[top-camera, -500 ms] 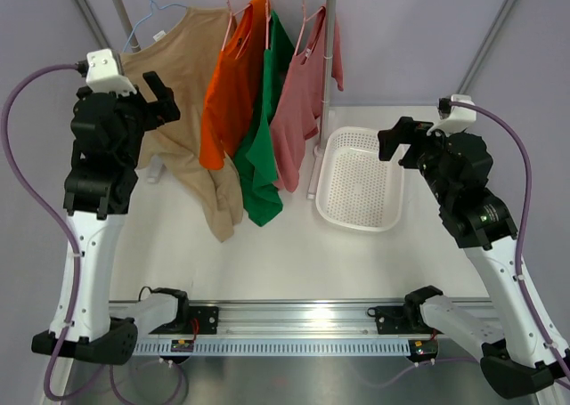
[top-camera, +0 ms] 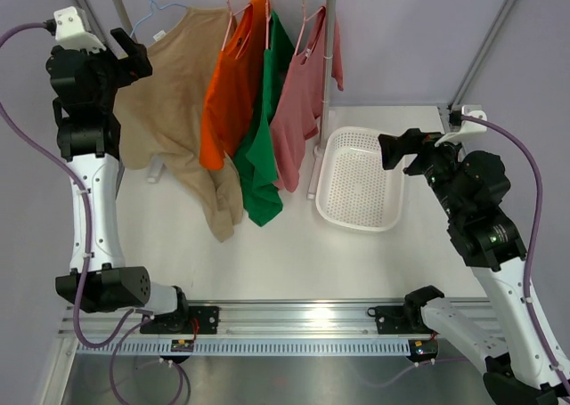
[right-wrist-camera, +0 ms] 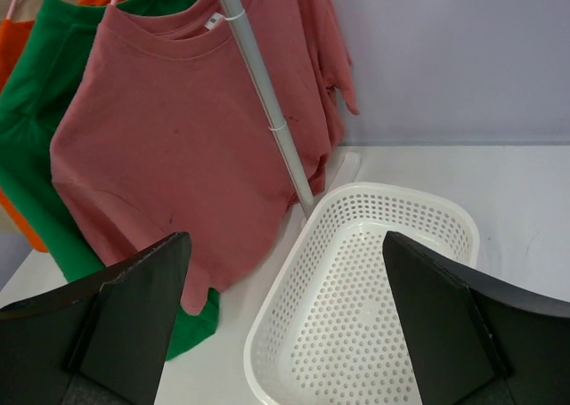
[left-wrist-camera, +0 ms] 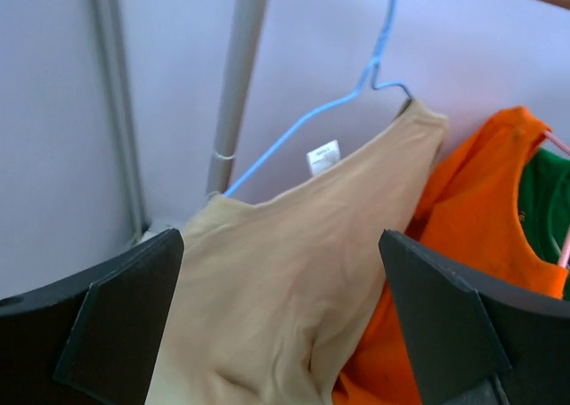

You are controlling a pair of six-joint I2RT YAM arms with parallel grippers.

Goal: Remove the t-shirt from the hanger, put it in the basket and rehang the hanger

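Note:
A tan t-shirt (top-camera: 174, 85) hangs crooked on a blue wire hanger (top-camera: 147, 13) at the left end of the rack. One shoulder is off, so the hanger's left arm is bare. My left gripper (top-camera: 129, 51) is open and empty, high up just left of the shirt's slipped shoulder. In the left wrist view the tan shirt (left-wrist-camera: 294, 271) fills the gap between the open gripper's (left-wrist-camera: 280, 240) fingers, with the blue hanger (left-wrist-camera: 312, 120) above it. My right gripper (top-camera: 401, 151) is open and empty at the basket's right side.
Orange (top-camera: 233, 85), green (top-camera: 263, 147) and pink (top-camera: 298, 102) shirts hang on pink hangers to the right of the tan one. The rack's upright pole (top-camera: 325, 85) stands beside a white perforated basket (top-camera: 334, 209). The basket (right-wrist-camera: 267, 334) and pole (right-wrist-camera: 267, 93) show in the right wrist view.
My left arm has risen and moved back-left, so its gripper is now level with the tan shirt's shoulder. My right arm has risen slightly.

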